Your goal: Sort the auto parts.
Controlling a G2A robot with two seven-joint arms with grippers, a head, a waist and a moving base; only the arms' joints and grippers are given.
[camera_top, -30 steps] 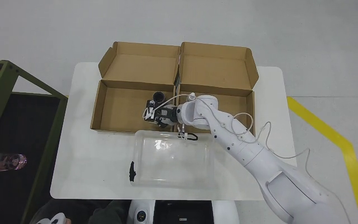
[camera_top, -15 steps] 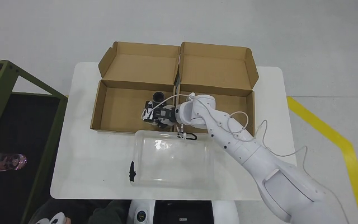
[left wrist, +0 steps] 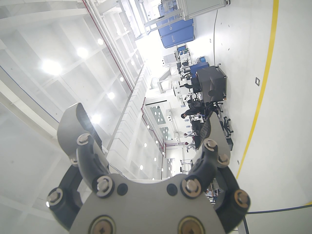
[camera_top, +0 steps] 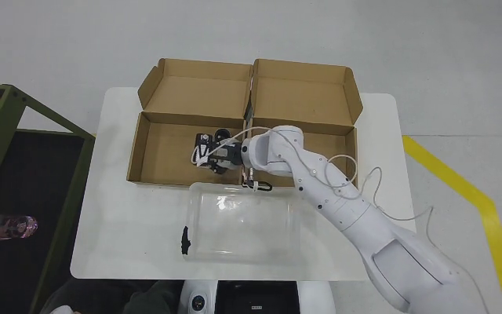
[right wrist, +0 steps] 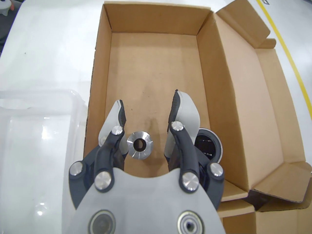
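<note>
Bushing (right wrist: pixel 140 145) lies inside cardboard box (right wrist: pixel 156 74).

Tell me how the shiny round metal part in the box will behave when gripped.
Likely heavy for its size: the shiny round metal part looks solid. Its polished, tapered face could slip in a grip. Standing hole-up in the brown cardboard box, it probably won't roll.

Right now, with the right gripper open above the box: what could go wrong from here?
1. The metal part stands well below the fingers of the open right gripper; a crooked descent might knock or roll it.
2. The black ring sits well below the gripper, partly hidden behind a finger, so it could get nudged too.
3. The wall of the box and the clear bin are below the gripper; a low retreat may catch them.
</note>
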